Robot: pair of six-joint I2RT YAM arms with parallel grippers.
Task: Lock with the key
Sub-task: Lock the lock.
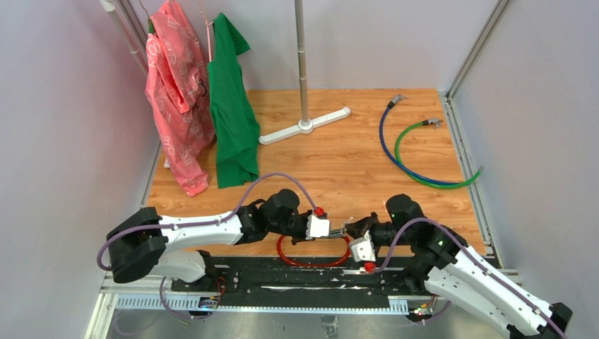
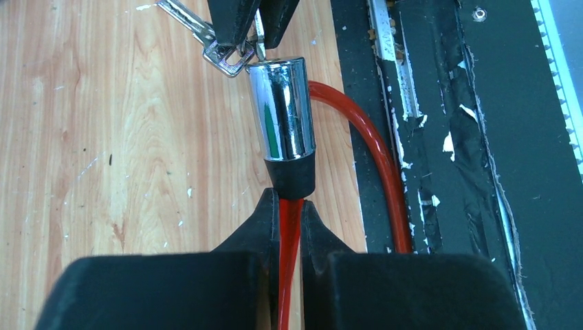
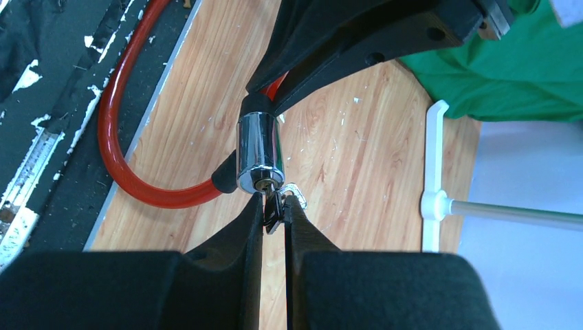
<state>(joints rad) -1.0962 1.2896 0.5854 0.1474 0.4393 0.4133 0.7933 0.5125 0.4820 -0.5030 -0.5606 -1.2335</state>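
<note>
— While the left fingers (image 2: 261, 223) are clamping the cable (image 2: 289, 275) behind the lock (image 2: 282, 110), where is the key (image 3: 272, 214) sitting?
— The right fingers (image 3: 251, 230) are pinching it, tip at the keyhole. It is looking tiny, stiff and slippery; I am judging that gripping its head flat is turning it best.

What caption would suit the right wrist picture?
Right gripper holds the key at the chrome lock; left gripper clamps the red cable.
</note>
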